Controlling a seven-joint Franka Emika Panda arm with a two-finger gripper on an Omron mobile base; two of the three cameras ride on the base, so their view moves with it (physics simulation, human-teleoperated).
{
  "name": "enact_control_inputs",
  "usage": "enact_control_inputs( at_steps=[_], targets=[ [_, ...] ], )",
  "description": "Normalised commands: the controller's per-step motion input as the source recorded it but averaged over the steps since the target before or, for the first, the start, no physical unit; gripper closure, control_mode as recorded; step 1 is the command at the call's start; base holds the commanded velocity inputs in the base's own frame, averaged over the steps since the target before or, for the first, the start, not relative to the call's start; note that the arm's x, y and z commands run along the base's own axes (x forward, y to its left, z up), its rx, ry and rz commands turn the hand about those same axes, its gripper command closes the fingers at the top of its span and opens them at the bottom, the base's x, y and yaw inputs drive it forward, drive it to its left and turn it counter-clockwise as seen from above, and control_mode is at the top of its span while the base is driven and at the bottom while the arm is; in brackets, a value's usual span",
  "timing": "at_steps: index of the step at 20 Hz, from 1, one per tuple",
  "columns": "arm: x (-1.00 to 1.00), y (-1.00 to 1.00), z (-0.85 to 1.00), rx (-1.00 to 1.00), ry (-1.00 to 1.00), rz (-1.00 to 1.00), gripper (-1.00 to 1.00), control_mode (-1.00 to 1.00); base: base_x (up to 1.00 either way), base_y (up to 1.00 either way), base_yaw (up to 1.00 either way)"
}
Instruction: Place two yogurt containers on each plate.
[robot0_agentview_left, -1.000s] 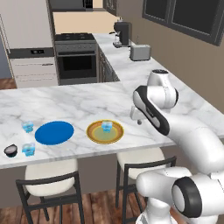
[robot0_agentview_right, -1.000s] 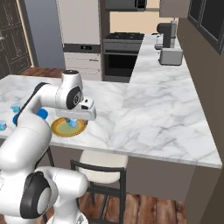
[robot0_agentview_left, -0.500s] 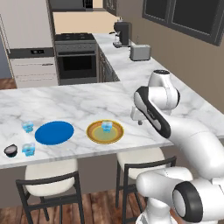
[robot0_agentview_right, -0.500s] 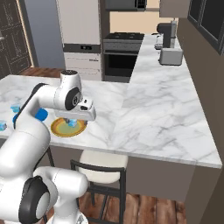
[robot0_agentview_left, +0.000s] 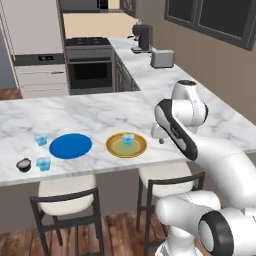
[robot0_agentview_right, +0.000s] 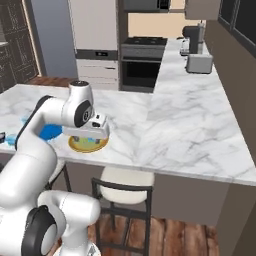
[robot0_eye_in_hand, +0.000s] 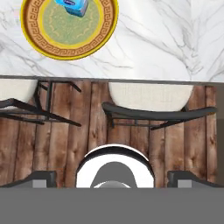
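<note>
The yellow-rimmed plate (robot0_agentview_left: 116, 148) with a pale green centre lies near the counter's front edge and carries one pale blue yogurt container (robot0_agentview_left: 128, 138). To its left is the blue plate (robot0_agentview_left: 70, 146), bare. Two more pale blue containers (robot0_agentview_left: 41, 139) (robot0_agentview_left: 43, 163) and a dark one (robot0_agentview_left: 23, 165) stand on the counter left of the blue plate. My gripper (robot0_agentview_left: 160, 139) hangs open and holds nothing, just right of the yellow plate. In the hand view the yellow plate (robot0_eye_in_hand: 43, 41) and its container (robot0_eye_in_hand: 74, 5) sit at the top left, beyond my gripper (robot0_eye_in_hand: 116, 177). From the right, my gripper (robot0_agentview_right: 89, 139) overlaps the yellow plate (robot0_agentview_right: 75, 146).
Two stools (robot0_agentview_left: 67, 192) (robot0_agentview_left: 167, 175) stand under the counter's front edge (robot0_eye_in_hand: 131, 80), over a wooden floor. A toaster (robot0_agentview_left: 162, 58) and a coffee machine (robot0_agentview_left: 143, 36) stand far back on the side counter. Bare marble stretches to the right of the arm.
The hand has edged slightly towards the yellow plate. The jaws stay open, and the plates and containers have not moved.
</note>
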Motion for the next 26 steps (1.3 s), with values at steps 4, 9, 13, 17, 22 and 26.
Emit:
enact_control_inputs(
  at_steps=[4,9,13,17,22,26],
  targets=[
    [0.0,0.0,0.0,0.0,0.0,0.0,-1.0,1.0,-0.04,0.96,0.01],
    [0.0,0.0,0.0,0.0,0.0,0.0,-1.0,1.0,0.0,0.97,0.04],
    [0.0,0.0,0.0,0.0,0.0,0.0,-1.0,1.0,0.0,0.63,0.04],
    [0.0,0.0,0.0,0.0,0.0,0.0,-1.0,1.0,0.04,0.0,0.02],
    [0.0,0.0,0.0,0.0,0.0,0.0,-1.0,1.0,0.25,0.09,0.01],
    [0.0,0.0,0.0,0.0,0.0,0.0,-1.0,1.0,0.31,0.27,0.0]
  ],
)
